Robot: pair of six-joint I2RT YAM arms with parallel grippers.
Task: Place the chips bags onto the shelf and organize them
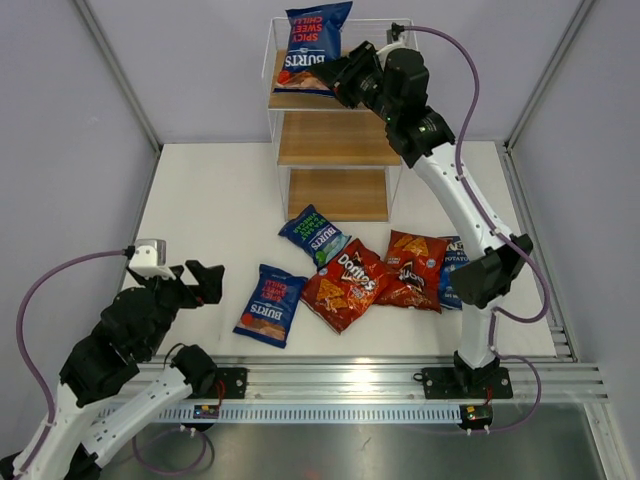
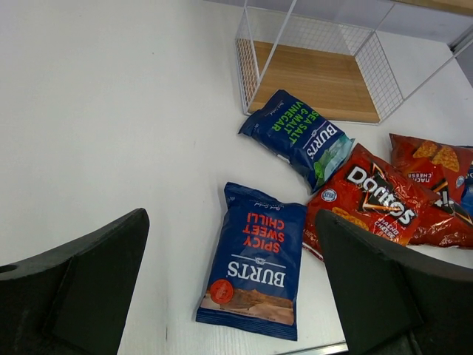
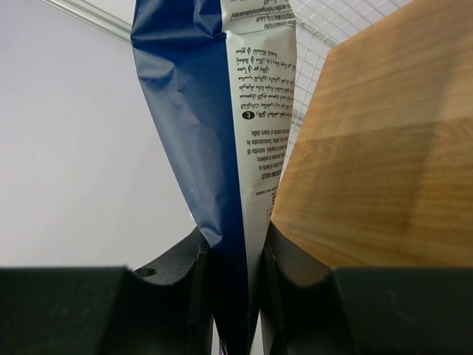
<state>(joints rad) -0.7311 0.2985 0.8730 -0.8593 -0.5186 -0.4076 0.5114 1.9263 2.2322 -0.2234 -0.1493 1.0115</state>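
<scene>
1. The three-tier shelf of light wooden boards in a thin white frame point(image 1: 335, 150) is stood at the far side. The bag is held over its top board, so it would land on that board if released here.
2. The glossy dark blue Burts bag point(image 1: 315, 45) looks crinkled and slick, so slipping can't be ruled out.
3. It's pinched near its bottom by the right gripper point(image 1: 338, 80); the left gripper point(image 1: 192, 284) is spread wide, empty.

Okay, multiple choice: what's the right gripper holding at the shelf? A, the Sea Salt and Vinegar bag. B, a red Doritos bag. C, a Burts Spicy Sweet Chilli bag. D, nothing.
C: the right gripper is shut on the Burts Spicy Sweet Chilli bag, which stands upright over the top tier of the shelf.
</scene>
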